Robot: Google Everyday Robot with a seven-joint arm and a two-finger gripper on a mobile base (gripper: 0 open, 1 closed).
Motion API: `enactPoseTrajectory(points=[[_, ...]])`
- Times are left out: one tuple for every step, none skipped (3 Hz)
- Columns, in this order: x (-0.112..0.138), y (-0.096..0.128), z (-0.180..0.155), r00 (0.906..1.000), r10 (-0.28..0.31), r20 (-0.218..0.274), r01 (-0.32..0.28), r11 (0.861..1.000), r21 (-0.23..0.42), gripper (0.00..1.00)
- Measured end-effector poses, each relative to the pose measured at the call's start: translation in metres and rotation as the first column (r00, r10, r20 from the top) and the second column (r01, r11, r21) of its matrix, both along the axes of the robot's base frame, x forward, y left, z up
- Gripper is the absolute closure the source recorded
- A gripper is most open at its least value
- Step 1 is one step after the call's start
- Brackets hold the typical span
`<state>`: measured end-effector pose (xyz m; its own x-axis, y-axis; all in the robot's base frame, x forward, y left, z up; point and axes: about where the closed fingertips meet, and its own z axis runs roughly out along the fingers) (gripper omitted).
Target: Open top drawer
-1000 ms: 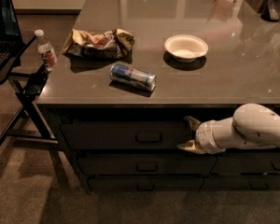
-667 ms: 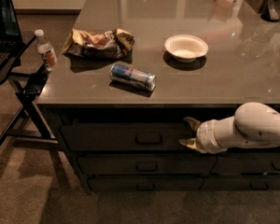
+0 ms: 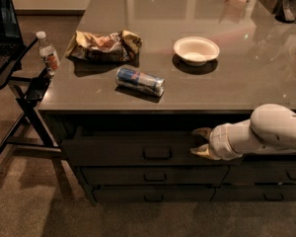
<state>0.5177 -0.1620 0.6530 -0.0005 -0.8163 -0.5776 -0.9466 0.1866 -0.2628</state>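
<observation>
One broad worktop (image 3: 237, 83); top drawer (image 3: 108, 152) directly under its front edge, looks slightly ajar. Gripper (image 3: 197, 142) at drawer front's right end, fingers closed on its top edge. Loop handle (image 3: 157, 153) ungrasped. Best: pull straight out, level, since off-centre pull may skew drawer.

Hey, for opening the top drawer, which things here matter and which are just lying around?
For the job: top drawer, handle, gripper at the drawer front's right end.
Lying about: can, bowl, snack bag, water bottle, laptop.
</observation>
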Motion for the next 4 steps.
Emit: enactPoseTrajectory(points=[[-0.0103,0.0043,0.0053,0.9998,0.019,-0.005,-0.019,1.000,0.009,1.00],[-0.0103,0.0043,0.0053,0.9998,0.019,-0.005,-0.019,1.000,0.009,0.81],[-0.0103,0.0043,0.0053,0.9998,0.019,-0.005,-0.019,1.000,0.009,0.58],[-0.0103,0.0044,0.0053,0.9998,0.019,-0.005,-0.019,1.000,0.009,0.35]])
